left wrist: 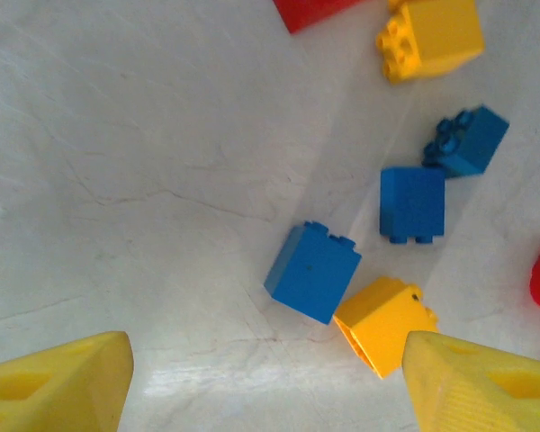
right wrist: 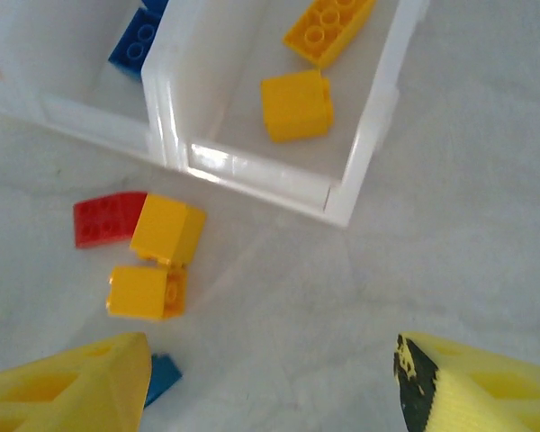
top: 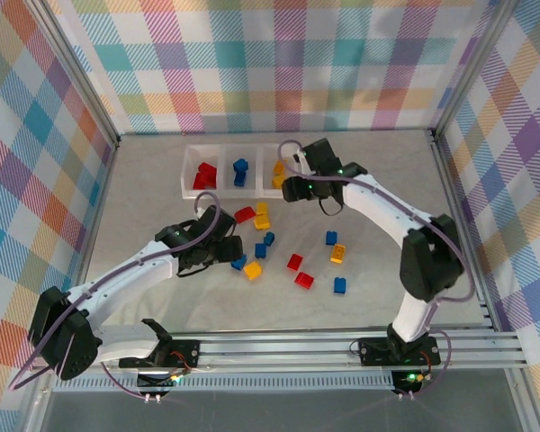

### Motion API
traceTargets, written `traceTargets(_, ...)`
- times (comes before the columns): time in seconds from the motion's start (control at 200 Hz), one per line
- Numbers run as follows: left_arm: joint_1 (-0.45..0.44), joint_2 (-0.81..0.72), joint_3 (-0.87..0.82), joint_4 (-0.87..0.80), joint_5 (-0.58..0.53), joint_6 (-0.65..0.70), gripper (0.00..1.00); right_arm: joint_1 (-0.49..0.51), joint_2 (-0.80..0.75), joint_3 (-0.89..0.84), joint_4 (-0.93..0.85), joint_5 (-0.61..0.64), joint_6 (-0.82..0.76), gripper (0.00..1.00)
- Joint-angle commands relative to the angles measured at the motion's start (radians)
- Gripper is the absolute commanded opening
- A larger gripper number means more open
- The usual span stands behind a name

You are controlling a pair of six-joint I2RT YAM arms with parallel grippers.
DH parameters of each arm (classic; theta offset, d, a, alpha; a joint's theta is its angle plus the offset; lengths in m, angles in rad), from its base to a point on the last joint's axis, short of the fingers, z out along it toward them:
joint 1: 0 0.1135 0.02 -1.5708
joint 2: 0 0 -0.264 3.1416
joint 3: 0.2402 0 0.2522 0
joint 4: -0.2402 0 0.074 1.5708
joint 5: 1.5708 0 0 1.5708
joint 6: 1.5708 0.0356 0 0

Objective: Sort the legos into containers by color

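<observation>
Blue lego [left wrist: 312, 271] just ahead of left tool [left wrist: 265, 360]

The left arm [top: 117, 281] and right arm [top: 382, 209] look alike, with smooth white links between bulky black joints. A thin mauve cable [top: 207, 193] trails along each, and a small green light glows by each black base [top: 157, 353] at the bottom of the top view. In the wrist views the fingers [left wrist: 58, 382] sit in the lower corners as bright yellow wedges with recessed pockets, the lower-right ones finely ribbed, and the right arm's lower-right finger [right wrist: 472, 387] has a black scuffed patch at its tip.
</observation>
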Motion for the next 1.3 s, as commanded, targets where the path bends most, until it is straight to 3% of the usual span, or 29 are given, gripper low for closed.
traceTargets(0.0, -0.012, 0.028, 0.004, 0.070, 0.086, 0.041, 0.78, 0.018, -0.076, -0.086, 0.039, -0.020, 0.064, 0.72)
traceTargets(0.455, -0.012, 0.218, 0.071, 0.051, 0.076, 0.096, 0.68, 0.031, -0.442, -0.435, -0.006, 0.044, 0.174, 0.78)
traceTargets(1.07, -0.011, 0.393, 0.139, 0.037, 0.071, 0.127, 0.63, 0.030, -0.547, -0.471, -0.077, 0.113, 0.176, 0.78)
traceTargets(1.295, -0.012, 0.413, 0.149, 0.014, 0.054, 0.123, 0.54, 0.030, -0.543, -0.469, -0.075, 0.116, 0.174, 0.79)
